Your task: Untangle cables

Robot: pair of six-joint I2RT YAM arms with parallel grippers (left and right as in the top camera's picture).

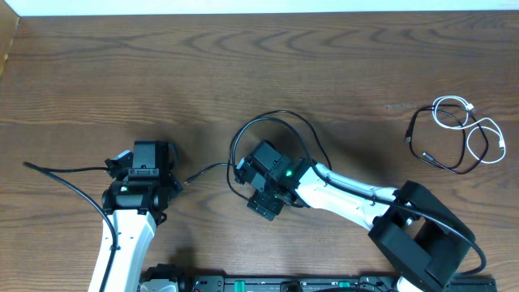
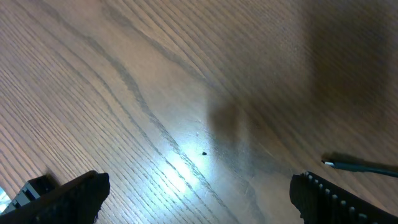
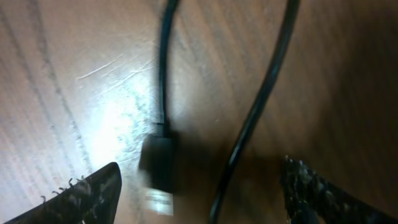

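Black cable [image 3: 163, 62] loops at mid-table, its plug [image 3: 158, 165] lying between the wide-open fingers of the right gripper [image 3: 199, 193], apparently poised to grasp it, while the left gripper [image 2: 199, 196], also open and empty, hovers near a cable tip [image 2: 357, 165]; a white-and-black tangle [image 1: 456, 130] sits far right.

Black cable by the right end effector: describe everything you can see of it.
The black cable is thin, rubbery-looking, lying slack on the wooden table in an open loop at centre. Its blocky plug, with a pale metal tip, rests flat inside the open right end effector, ungripped; another strand runs beside it.
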